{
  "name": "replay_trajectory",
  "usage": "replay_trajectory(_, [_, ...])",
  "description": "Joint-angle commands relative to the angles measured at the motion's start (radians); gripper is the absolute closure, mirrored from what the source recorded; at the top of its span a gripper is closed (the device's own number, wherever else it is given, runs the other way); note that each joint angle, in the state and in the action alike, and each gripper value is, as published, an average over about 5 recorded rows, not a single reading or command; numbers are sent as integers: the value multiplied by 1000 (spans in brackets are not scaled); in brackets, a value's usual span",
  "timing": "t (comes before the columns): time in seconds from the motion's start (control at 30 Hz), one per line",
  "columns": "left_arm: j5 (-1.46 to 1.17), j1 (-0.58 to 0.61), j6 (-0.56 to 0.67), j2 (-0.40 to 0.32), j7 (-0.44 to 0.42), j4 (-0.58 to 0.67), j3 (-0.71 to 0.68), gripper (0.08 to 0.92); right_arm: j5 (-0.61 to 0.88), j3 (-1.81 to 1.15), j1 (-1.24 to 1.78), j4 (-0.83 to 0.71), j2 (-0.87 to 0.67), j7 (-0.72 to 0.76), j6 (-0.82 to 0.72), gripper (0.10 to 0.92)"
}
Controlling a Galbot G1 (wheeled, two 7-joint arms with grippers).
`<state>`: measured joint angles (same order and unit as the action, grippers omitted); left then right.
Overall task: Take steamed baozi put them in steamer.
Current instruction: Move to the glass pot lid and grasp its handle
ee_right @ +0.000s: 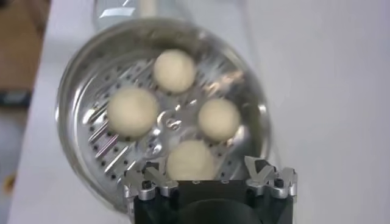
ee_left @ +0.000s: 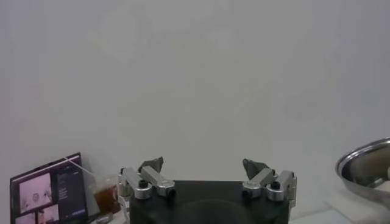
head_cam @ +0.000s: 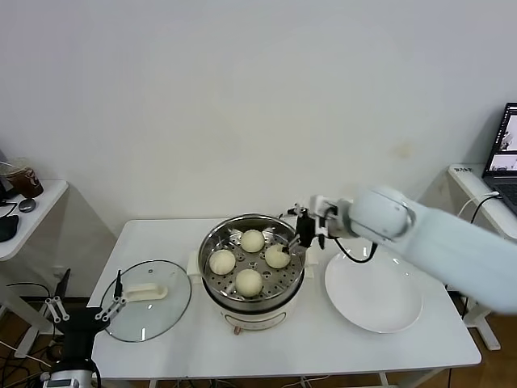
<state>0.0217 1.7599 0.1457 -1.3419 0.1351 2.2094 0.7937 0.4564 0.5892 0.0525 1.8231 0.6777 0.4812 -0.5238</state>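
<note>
The steamer point(head_cam: 252, 301), a shiny steel pot with a perforated tray, stands mid-table. Four cream-white baozi lie inside it: far point(head_cam: 253, 240), left point(head_cam: 222, 261), right point(head_cam: 277, 256) and near point(head_cam: 249, 282). My right gripper point(head_cam: 303, 237) hovers over the steamer's right rim, open and empty. In the right wrist view the steamer point(ee_right: 79, 146) holds all four baozi, and the nearest baozi point(ee_right: 190, 159) lies below my open right gripper point(ee_right: 205, 173), apart from the fingers. My left gripper point(head_cam: 85, 309) is held high at the table's left corner, open and empty; the left wrist view point(ee_left: 203, 165) shows it too.
An empty white plate point(head_cam: 373, 291) lies right of the steamer. A round glass lid point(head_cam: 145, 301) with a white handle lies to its left. A laptop point(head_cam: 506, 153) sits on a side table at far right. The left wrist view catches the steamer's rim point(ee_left: 365, 163).
</note>
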Motion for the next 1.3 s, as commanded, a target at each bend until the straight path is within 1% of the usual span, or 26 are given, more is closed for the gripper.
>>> replay_trajectory(0.03, [-3,4,16,-10,-12,-3,-13,177,-342,-953,1218,81,190,-248,468,203])
replay_trajectory(0.1, [-5,2,19,-18,-17,-2,-22,177,-436,-1019,1283,33,324,-234,594,203])
replay_trajectory(0.2, [-8,3,33,-23,-22,-6,-35,177,-518,-1097,1341,-19,512,-222,764,203])
replay_trajectory(0.33, [-7,6,60,-18,-30,-25,-41,177,-535,-1229,1378,-52,691,-219,944,203])
replay_trajectory(0.43, [9,4,88,-14,-34,-48,-44,177,-521,-1323,1399,-43,781,-220,1002,203])
replay_trajectory(0.57, [116,-4,153,-2,-22,-115,-44,177,-494,-1396,1442,3,811,-244,994,203])
replay_trajectory(0.63, [239,-12,178,7,15,-168,-32,177,-472,-1425,1470,30,810,-259,966,203])
replay_trajectory(0.7, [416,-25,190,15,72,-228,-4,177,-441,-1452,1502,53,810,-276,933,203])
replay_trajectory(0.77, [658,-42,193,28,139,-300,36,177,-421,-1479,1532,68,812,-291,910,203])
replay_trajectory(0.87, [954,-57,187,74,178,-390,79,177,-407,-1519,1569,81,822,-305,887,203])
replay_trajectory(0.97, [1150,-83,181,129,167,-459,89,177,-399,-1544,1592,89,833,-311,866,203])
replay_trajectory(1.03, [1232,-121,181,161,161,-502,84,177,-402,-1552,1603,91,838,-319,853,203])
replay_trajectory(1.17, [1290,-203,174,227,120,-591,40,177,-404,-1557,1610,83,848,-331,836,203])
replay_trajectory(1.3, [1290,-284,174,275,86,-679,-24,177,-407,-1557,1608,68,861,-335,829,203])
